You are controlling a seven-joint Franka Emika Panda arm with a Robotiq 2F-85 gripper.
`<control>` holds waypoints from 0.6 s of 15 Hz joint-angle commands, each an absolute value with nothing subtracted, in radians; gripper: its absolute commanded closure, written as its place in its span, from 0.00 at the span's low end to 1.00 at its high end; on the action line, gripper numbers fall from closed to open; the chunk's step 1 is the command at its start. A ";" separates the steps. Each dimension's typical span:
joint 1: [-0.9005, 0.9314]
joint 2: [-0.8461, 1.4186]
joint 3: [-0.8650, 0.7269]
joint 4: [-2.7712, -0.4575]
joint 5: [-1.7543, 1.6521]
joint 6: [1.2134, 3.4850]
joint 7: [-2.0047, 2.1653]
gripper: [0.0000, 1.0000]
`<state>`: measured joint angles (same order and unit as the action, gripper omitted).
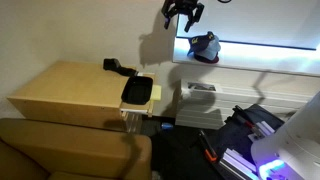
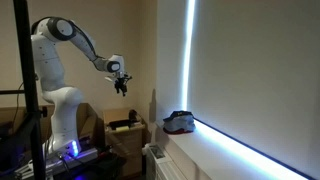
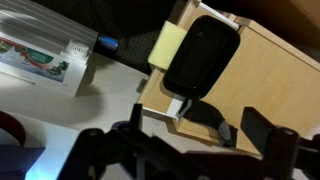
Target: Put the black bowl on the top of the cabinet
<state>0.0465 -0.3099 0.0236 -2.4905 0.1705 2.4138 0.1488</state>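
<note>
The black bowl [image 1: 137, 90] rests over the open pale drawer with a yellow block on its front edge, at the side of the tan cabinet [image 1: 60, 88]. In the wrist view the bowl [image 3: 203, 55] lies below me, partly over the pale drawer [image 3: 164, 44] and beside the cabinet top [image 3: 275, 80]. My gripper [image 1: 183, 13] hangs high in the air, well above and apart from the bowl. It is open and empty. It shows in the wrist view [image 3: 190, 152] as dark fingers spread wide, and in an exterior view [image 2: 121, 84] at the arm's end.
A small blocky black object [image 1: 114, 66] sits on the cabinet top. A dark blue-and-red lump [image 1: 203, 47] lies on the window ledge [image 2: 181, 121]. A brown couch [image 1: 70, 150] stands in front of the cabinet. A printed box [image 3: 40, 55] and floor clutter [image 1: 240, 130] lie nearby.
</note>
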 commanded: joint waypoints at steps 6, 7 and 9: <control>0.069 -0.009 0.071 -2.364 0.130 2.323 0.163 0.00; 0.076 0.051 0.079 -2.336 0.123 2.305 0.170 0.00; 0.088 0.183 0.088 -2.266 0.084 2.302 0.213 0.00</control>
